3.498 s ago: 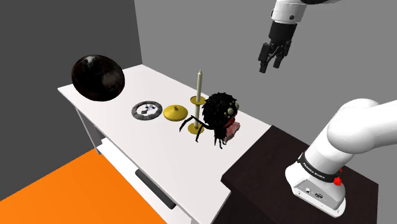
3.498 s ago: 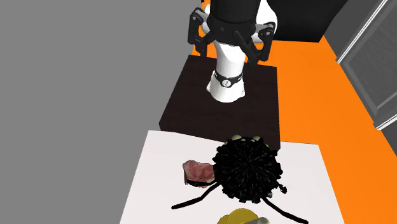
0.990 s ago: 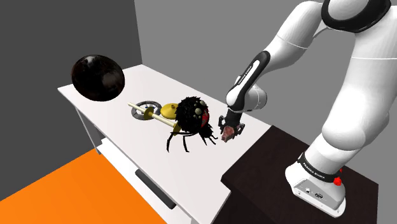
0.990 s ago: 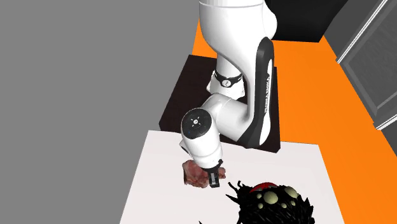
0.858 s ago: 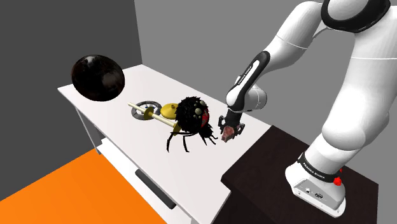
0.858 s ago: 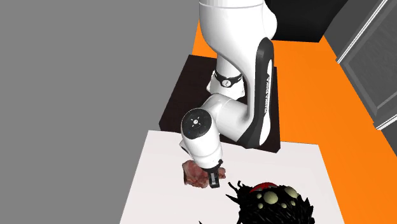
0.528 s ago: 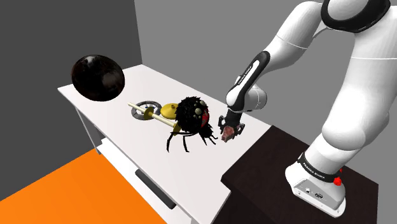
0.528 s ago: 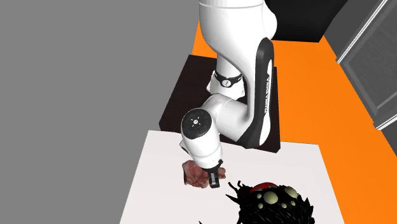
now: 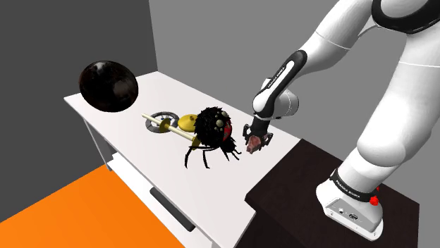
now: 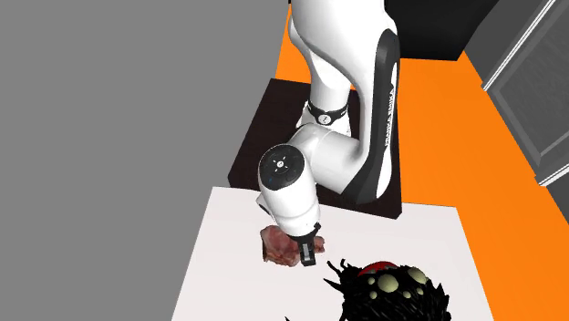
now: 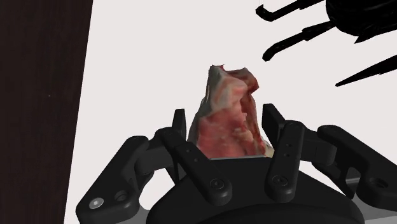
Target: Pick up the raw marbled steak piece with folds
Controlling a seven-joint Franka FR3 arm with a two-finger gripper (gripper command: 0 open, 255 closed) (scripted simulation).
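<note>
The end effector (image 11: 226, 114) is closed on the steak (image 11: 229, 102): in the wrist view its 2 black fingers (image 11: 180, 124) press against either side of the pink, marbled, folded piece, which sticks out beyond their tips. In the shoulder view the end effector (image 9: 256, 141) points down at the corner of the white desk (image 9: 127, 123) nearest the dark stand (image 9: 303, 190), with the steak (image 9: 251, 147) in its grip; whether the meat touches the desk I cannot tell. In the second exterior view the steak (image 10: 276, 248) shows just beside the end effector (image 10: 305, 255), at the desk's edge toward the stand.

A black toy spider (image 9: 211, 130) with pale spots and a red patch stands near the steak, on the shoulder view's left of it, its legs (image 11: 299, 32) spread over the desk. Behind the spider sit a yellow dish (image 9: 189, 122) and a grey round plate (image 9: 163, 116). A large glossy black ball (image 9: 107, 86) is at the desk's far end. The floor (image 9: 56, 204) is orange.
</note>
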